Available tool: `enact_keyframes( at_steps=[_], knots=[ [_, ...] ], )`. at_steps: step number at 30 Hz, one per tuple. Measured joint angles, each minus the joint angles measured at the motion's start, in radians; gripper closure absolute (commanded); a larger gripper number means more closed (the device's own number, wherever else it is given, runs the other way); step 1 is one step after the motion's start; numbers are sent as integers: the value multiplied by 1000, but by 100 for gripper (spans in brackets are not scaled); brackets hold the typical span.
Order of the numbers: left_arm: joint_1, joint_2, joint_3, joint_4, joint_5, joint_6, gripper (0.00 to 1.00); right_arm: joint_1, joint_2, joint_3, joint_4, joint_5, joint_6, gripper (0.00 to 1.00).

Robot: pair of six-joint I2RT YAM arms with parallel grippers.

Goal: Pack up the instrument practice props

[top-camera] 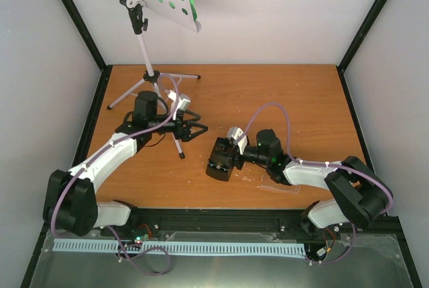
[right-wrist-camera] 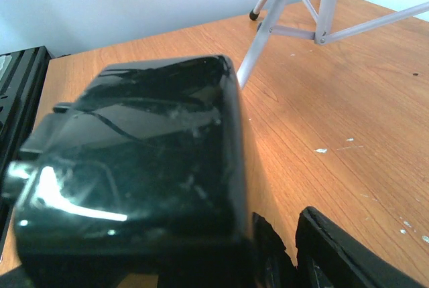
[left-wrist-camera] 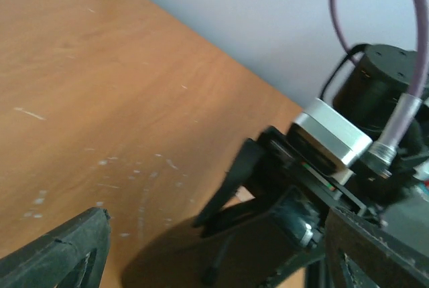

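The left arm [top-camera: 107, 154] reaches out well above the table, left gripper [top-camera: 198, 131] spread wide beside the near leg of the far-left music stand [top-camera: 144, 53], while the right arm [top-camera: 308, 171] reaches left, right gripper [top-camera: 228, 154] at the mid-table metronome [top-camera: 216, 166], clamped or not I cannot tell.

The left arm [top-camera: 107, 157] and the right arm [top-camera: 310, 171] are built from white shells set between bulky black joint housings. A lilac cable [top-camera: 268, 104] is looped along each arm and is fastened with white ties. A silver-white block [left-wrist-camera: 332, 142] is mounted at the wrist, and a metal plug [left-wrist-camera: 383, 154] is fitted beside it. The left claw [top-camera: 199, 129] is fitted with matt black fingers [left-wrist-camera: 64, 258]. A green light [top-camera: 275, 161] is seen on the right arm.
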Motion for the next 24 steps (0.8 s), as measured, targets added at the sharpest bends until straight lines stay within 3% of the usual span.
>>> enact_keyframes(
  at_steps=[10, 24],
  knots=[
    [-125, 90, 0, 9, 144, 2, 26, -1, 0, 0, -1, -1, 8, 35],
    [-140, 101, 0, 11, 210, 1, 29, -4, 13, 29, -31, 3, 19, 32]
  ],
)
